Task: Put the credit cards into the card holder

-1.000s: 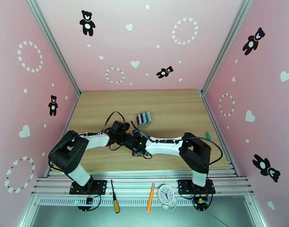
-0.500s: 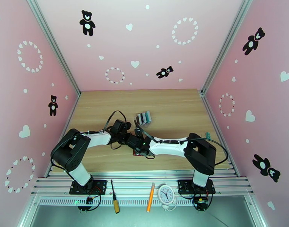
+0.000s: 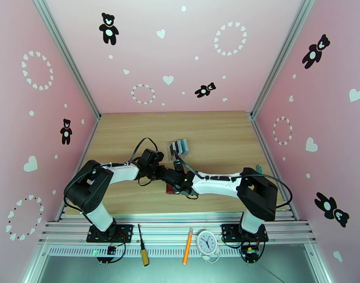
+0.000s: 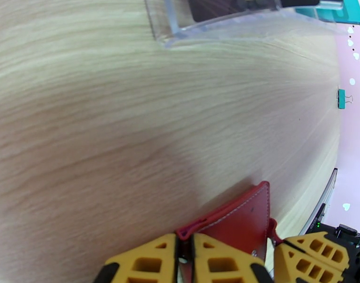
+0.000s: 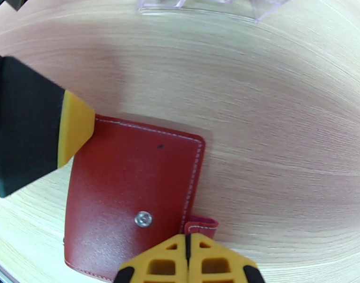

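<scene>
card holder: dark red wallet, folded shut, lying flat on the wooden table with its outer face up. White stitching runs along the edges, and a silver snap stud is exposed on the face.
card holder position: near-centre of the table, between the two wrists and on the near side of the clear rack, apart from it.
snap tab: sticks out past the wallet's long edge, unfastened from the stud.
left gripper: jaws nearly together, pinching one edge of the card holder. The red rim enters the narrow slot between the yellow fingers. In the right wrist view, one yellow fingertip lies on the wallet's corner.
right gripper: jaws fully closed, the fingertips meeting directly at the snap tab. Whether the tab is caught between them cannot be told.
credit cards: standing on edge in the clear rack. A dark card and a teal-blue card are visible in the left wrist view.
binder clip: teal, lying near the right edge of the table, well apart from the wallet.
front rail: screwdriver, orange pen and small white clock lie between the arm bases.
</scene>
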Controlling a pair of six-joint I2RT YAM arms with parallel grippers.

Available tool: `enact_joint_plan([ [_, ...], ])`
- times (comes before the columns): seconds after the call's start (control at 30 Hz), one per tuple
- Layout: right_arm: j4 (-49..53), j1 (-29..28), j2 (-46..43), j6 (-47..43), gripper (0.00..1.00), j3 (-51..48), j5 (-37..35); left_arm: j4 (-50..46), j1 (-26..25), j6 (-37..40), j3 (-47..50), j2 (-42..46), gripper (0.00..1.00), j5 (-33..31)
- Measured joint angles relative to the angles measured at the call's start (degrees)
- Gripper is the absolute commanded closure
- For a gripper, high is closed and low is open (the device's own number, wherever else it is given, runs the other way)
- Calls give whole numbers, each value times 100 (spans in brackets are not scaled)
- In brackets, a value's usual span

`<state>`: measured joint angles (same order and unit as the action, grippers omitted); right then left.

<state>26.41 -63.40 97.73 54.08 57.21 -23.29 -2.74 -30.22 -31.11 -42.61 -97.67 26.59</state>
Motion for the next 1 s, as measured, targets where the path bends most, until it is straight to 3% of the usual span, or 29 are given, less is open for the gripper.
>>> enact_joint_plan([
  [0.13, 2, 35, -136, 42, 96, -83, -20, 13, 0, 0, 4, 4, 83, 2],
  [0.3, 11, 92, -280, 111, 80, -271, -46, 61, 0, -2, 48, 33, 83, 2],
  [0.67, 116, 186, -308, 197, 71, -415, -116, 151, 0, -2, 101, 50, 84, 2],
  [1.0, 190, 332, -308, 205, 70, -507, -125, 197, 0, -4, 133, 68, 85, 2],
])
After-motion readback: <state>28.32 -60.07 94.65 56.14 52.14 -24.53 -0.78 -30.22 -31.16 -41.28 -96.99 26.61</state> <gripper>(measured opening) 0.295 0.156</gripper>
